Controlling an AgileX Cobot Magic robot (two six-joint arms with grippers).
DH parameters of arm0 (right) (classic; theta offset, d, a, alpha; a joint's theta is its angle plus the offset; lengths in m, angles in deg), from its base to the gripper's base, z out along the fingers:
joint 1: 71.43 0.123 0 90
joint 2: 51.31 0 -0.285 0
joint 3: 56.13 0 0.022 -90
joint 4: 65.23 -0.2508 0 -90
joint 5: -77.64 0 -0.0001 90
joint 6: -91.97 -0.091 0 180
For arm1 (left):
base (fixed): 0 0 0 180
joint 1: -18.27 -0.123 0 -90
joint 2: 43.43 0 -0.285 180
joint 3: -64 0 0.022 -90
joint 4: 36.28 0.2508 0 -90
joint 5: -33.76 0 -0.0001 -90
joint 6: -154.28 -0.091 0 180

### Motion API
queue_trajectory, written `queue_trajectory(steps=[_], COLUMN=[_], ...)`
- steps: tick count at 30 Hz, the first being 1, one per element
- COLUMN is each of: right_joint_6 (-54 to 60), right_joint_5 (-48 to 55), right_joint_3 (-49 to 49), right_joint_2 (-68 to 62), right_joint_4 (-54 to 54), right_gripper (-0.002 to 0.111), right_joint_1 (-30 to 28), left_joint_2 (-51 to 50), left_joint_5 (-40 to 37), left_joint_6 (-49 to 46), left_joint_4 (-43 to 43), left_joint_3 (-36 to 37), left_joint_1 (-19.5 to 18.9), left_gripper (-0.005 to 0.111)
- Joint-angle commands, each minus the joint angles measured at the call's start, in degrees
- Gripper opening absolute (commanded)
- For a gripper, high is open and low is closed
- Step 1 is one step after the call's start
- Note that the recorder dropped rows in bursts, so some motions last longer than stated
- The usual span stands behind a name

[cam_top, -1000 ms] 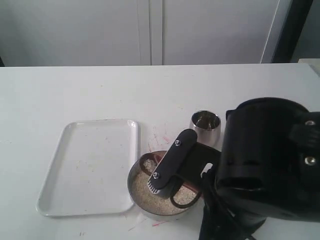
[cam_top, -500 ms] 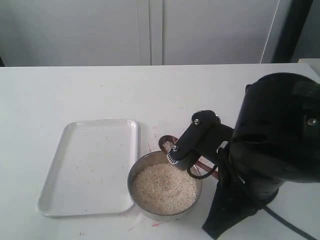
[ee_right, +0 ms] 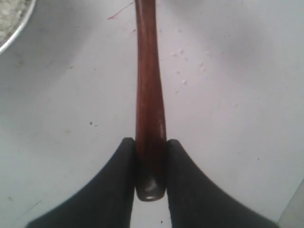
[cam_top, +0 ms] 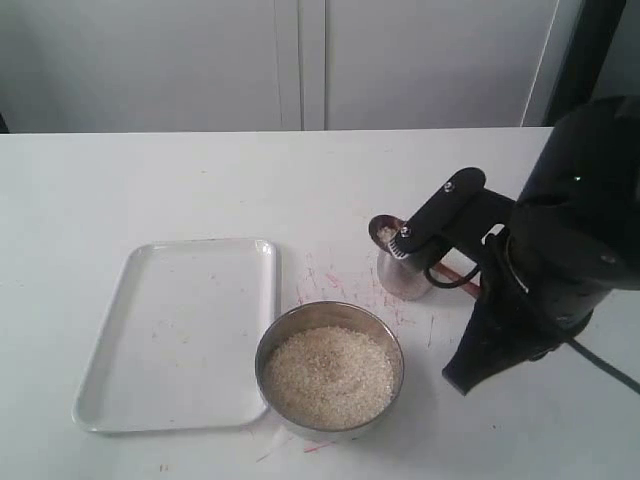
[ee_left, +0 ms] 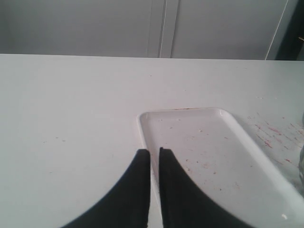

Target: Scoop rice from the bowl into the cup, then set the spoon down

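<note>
The wide steel bowl (cam_top: 268,345) stands near the table's front, filled with white rice (cam_top: 328,375). Behind it to the right is the small steel cup (cam_top: 403,280), partly hidden by my right gripper (cam_top: 403,246). That gripper (ee_right: 151,145) is shut on the end of the reddish-brown spoon's handle (ee_right: 149,95). The spoon's oval bowl (cam_top: 384,231) holds some rice and hovers just above the cup's far rim. My left gripper (ee_left: 154,152) is slightly open and empty, above the tray's edge; the exterior view does not show it.
A white rectangular tray (cam_top: 180,330) lies left of the bowl, also seen in the left wrist view (ee_left: 209,152). Red marks and stray grains dot the table round the cup. The bowl's rim (ee_right: 14,29) shows in a corner of the right wrist view.
My right gripper lifted the spoon out of the bowl's rice and carried it back and to the right, over the cup. The bowl, cup and tray stayed put.
</note>
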State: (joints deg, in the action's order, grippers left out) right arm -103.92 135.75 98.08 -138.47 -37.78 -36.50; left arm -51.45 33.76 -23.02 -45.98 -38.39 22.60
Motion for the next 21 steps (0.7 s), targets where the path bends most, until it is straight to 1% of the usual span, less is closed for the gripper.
queue_trajectory(steps=[1,7,15,21], right_joint_6=[0.64,-1.24,-2.81,-7.23], right_joint_5=[-0.93,1.1,1.08,1.07], right_joint_3=[-0.04,-0.04,-0.04,-0.04], right_joint_2=[-0.13,-3.1,-6.52,-8.82], right_joint_4=[4.01,11.17,14.65,19.19], right_gripper=[0.0,0.0,0.0,0.0], right_joint_1=[-2.47,-3.0,-3.0,-3.0], left_joint_2=[0.24,0.24,0.24,0.24], left_joint_5=[0.0,0.0,0.0,0.0], left_joint_6=[0.04,0.04,0.04,0.04], left_joint_4=[-0.29,-0.29,-0.29,-0.29], left_joint_3=[-0.39,-0.39,-0.39,-0.39], left_joint_1=[0.31,0.31,0.31,0.31], left_gripper=[0.014,0.014,0.014,0.014])
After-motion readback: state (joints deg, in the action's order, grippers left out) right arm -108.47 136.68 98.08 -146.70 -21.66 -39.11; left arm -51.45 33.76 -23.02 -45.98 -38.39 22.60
